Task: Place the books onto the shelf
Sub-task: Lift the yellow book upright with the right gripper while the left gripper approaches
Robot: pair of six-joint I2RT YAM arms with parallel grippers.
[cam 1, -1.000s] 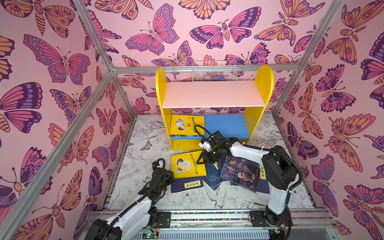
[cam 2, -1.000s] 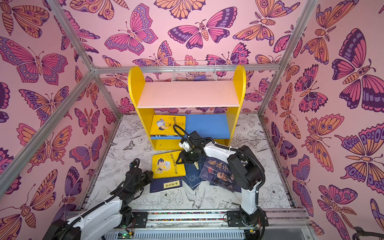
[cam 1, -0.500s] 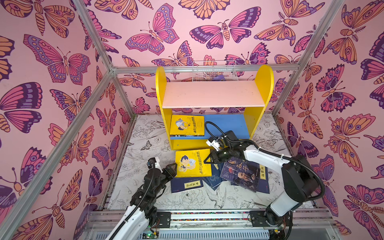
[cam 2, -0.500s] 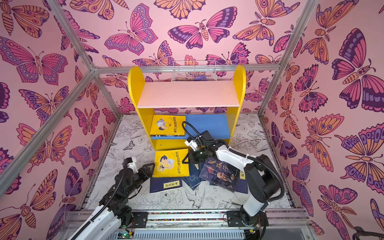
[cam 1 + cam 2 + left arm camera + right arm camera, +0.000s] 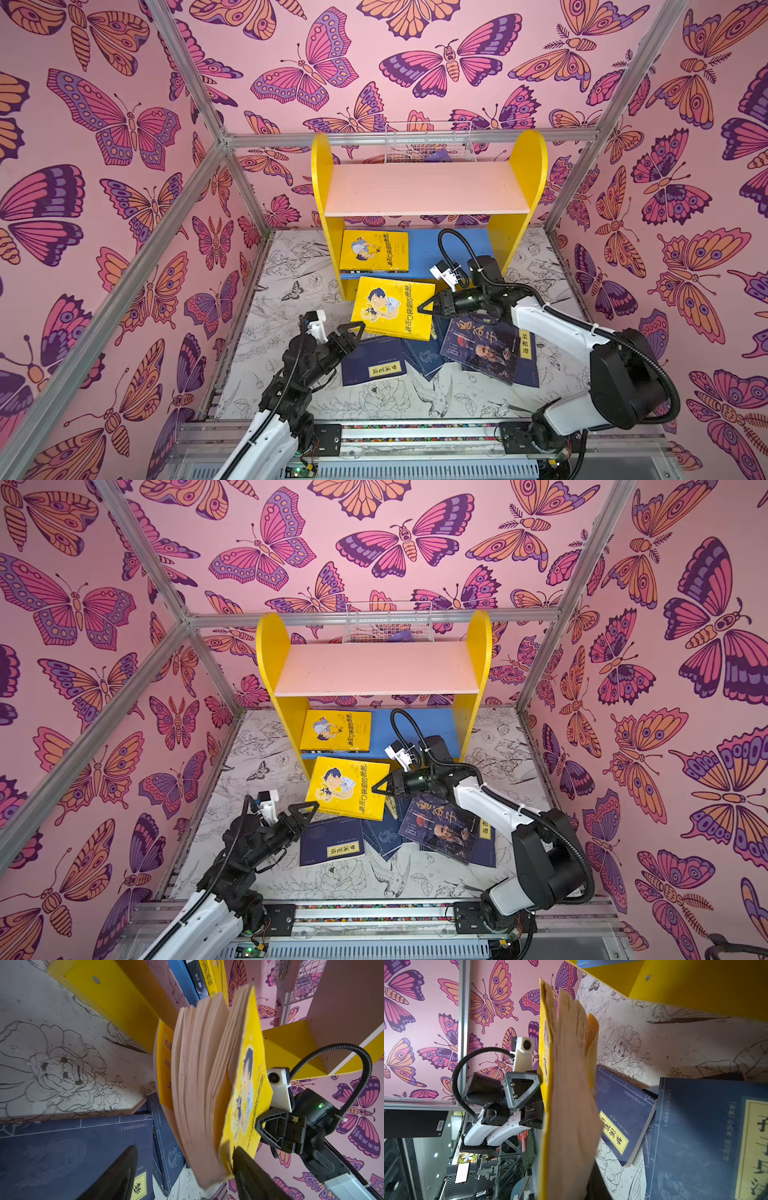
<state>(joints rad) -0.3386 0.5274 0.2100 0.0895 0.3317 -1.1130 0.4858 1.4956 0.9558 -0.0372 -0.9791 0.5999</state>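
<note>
the right end effector (image 5: 424, 308) is pinched on the right-hand edge of a yellow book (image 5: 392, 306) with a cartoon boy on its cover, holding it lifted and tilted above the bench (image 5: 291, 266), just in front of the shelf (image 5: 428, 195). in the left wrist view the book's pages (image 5: 199, 1084) fan apart below the cover.

the left end effector (image 5: 351, 330) stands open at the book's lower left corner. in the left wrist view one finger (image 5: 249, 1169) sits right against the corner of the cover and the other finger (image 5: 118, 1176) is well clear of it, over a navy book; it grips nothing.

beneath the lifted book a loose pile lies flat on the bench: a navy book (image 5: 372, 365) with a yellow label nearest the left arm, more navy ones (image 5: 424, 355) fanned in the middle, and a dark portrait book (image 5: 482, 347) on top at the right.

a second yellow book (image 5: 374, 251) lies flat on the left part of the shelf's blue lower board (image 5: 457, 249), on top of a darker book. the pink upper board (image 5: 424, 187) has a white wire basket (image 5: 428, 143) behind it.
</note>
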